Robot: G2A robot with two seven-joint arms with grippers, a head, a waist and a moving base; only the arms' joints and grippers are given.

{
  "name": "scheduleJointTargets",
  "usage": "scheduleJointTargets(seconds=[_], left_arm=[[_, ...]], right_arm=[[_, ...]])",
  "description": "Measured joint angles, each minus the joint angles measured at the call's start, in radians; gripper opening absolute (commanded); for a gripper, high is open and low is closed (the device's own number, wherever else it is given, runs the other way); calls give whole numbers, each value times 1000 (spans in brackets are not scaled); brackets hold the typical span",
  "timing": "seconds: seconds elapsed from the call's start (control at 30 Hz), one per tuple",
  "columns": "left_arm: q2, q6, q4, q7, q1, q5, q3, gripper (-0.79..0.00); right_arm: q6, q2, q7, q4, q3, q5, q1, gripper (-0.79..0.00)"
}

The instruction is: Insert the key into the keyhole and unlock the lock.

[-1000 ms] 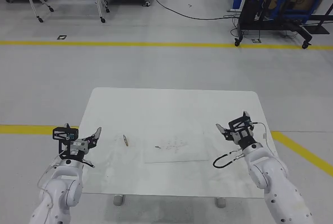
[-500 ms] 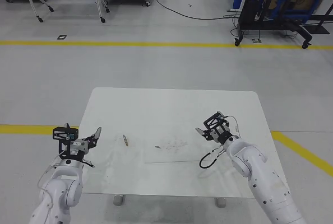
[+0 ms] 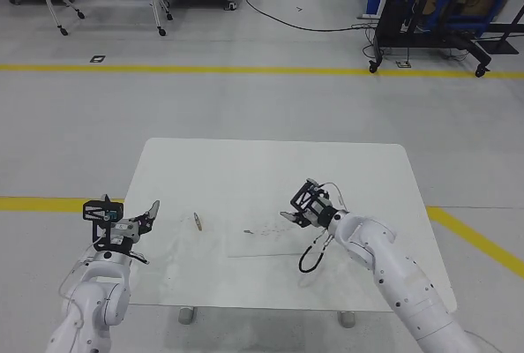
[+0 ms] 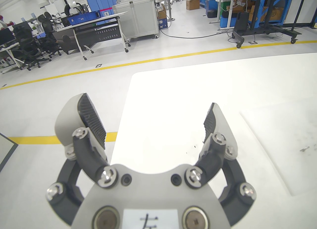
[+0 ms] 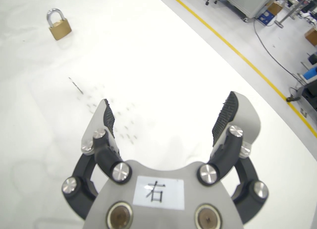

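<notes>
1. Black ribbed pads point(image 5: 109, 118) on the right pincer point(image 5: 168, 101) stand wide apart with nothing between them; released and empty, it hangs low over the white table point(image 3: 244, 168), pointing well forward, not yet in a stance suited to a pick from above.
2. Just ahead of its fingertips, nearer one finger than the other, small dark scuffs point(image 5: 121, 126) speckle the surface; I take this for the usual working patch.
3. A little beyond the scuffs lies the key point(image 5: 76, 85), flat, slim and clear of both fingers; lying flat, it will want a pinch across its narrow edges, though at this range I cannot tell which end is the bow.
4. Farther ahead, well past the key, sits the brass padlock point(image 5: 59, 26), its steel shackle seated in the body, so locked; it is set apart from the key so that each can be taken separately.
5. Farthest off, beyond the padlock at the table's edge, the left pincer point(image 4: 148, 102) is likewise splayed and holds nothing; being nearest the padlock, it is placed, I judge, to steady the body while the other brings the key.
</notes>
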Motion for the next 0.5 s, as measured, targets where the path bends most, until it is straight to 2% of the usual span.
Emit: scheduleJointTargets(seconds=[0.13, 0.33, 0.5], left_arm=[[0, 0, 0, 0, 0, 0, 0, 0], [0, 0, 0, 0, 0, 0, 0, 0], [0, 0, 0, 0, 0, 0, 0, 0]], right_arm=[[-28, -9, -23, 62, -47, -8, 22, 0], [-142, -4, -83, 104, -56, -26, 47, 0], [-233, -11, -69, 105, -106, -42, 92, 0]])
